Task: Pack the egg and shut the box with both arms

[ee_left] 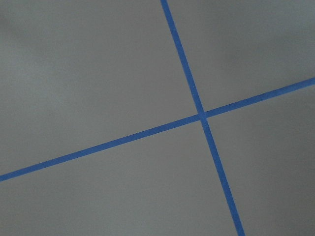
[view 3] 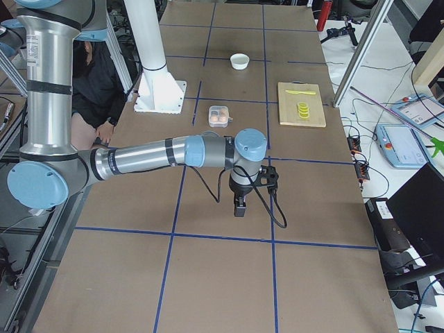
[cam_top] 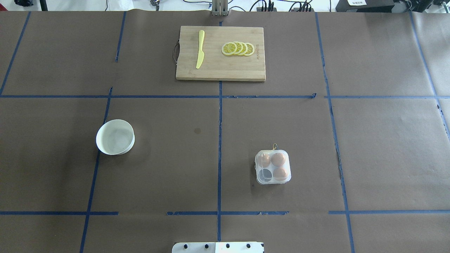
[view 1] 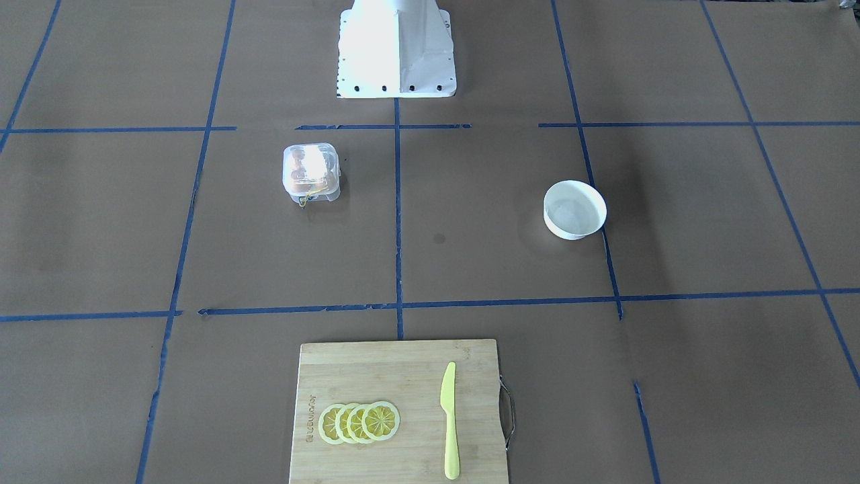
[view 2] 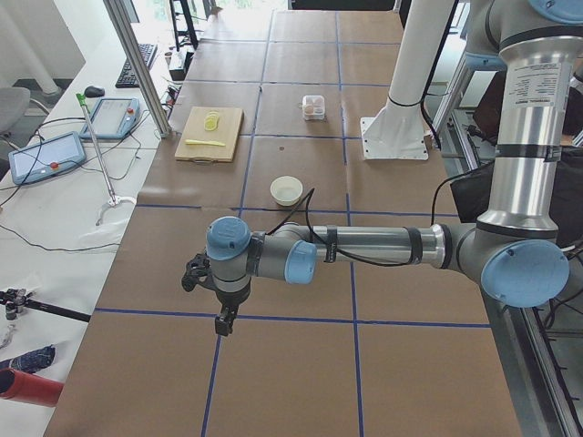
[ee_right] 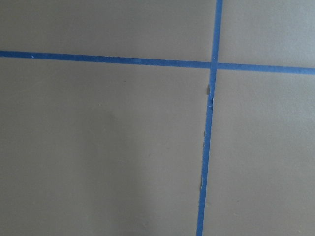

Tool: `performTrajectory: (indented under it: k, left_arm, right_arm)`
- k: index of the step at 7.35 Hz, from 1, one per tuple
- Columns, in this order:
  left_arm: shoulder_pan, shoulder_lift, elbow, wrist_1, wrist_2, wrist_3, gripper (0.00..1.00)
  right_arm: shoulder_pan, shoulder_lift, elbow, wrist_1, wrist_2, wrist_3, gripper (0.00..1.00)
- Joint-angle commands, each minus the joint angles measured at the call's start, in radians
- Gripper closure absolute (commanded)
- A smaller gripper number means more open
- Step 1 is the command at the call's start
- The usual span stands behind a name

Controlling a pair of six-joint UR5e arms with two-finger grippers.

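The clear four-cell box (cam_top: 273, 167) sits right of the table's middle, with its lid down over the cells. Three orange-brown eggs (cam_top: 278, 159) show through it and one cell looks dark. A thin yellow strand sticks out at its far side. The box also shows in the front-facing view (view 1: 311, 173). My left gripper (view 2: 221, 323) hangs over bare table far from the box, in the exterior left view only. My right gripper (view 3: 240, 208) hangs likewise, in the exterior right view and at the top edge of the exterior left view. I cannot tell whether either is open or shut. Both wrist views show only brown paper and blue tape.
A round white bowl (cam_top: 115, 137) stands at mid-left. A bamboo cutting board (cam_top: 218, 72) lies at the far edge, with a yellow knife (cam_top: 200, 49) and several lemon slices (cam_top: 238, 49) on it. The white pedestal base (view 1: 396, 50) stands at the robot's side.
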Motion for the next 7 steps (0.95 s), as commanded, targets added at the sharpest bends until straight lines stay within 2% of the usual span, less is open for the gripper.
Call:
performTrajectory:
  k: [1,3,5,7]
  left_arm:
    - [0.011,0.003,-0.006,0.040,-0.111,-0.141,0.00]
    - [0.011,0.011,-0.015,0.038,-0.102,-0.141,0.00]
    - [0.010,0.050,-0.076,0.035,-0.039,-0.137,0.00]
    - [0.009,0.070,-0.104,0.034,-0.024,-0.137,0.00]
  right_arm:
    - [0.041,-0.021,-0.114,0.108,0.007,-0.053,0.00]
    - [0.064,-0.024,-0.150,0.113,0.005,-0.076,0.00]
    - [0.103,-0.023,-0.145,0.116,0.005,-0.077,0.00]
    - [0.112,-0.019,-0.087,0.113,0.004,-0.020,0.00]
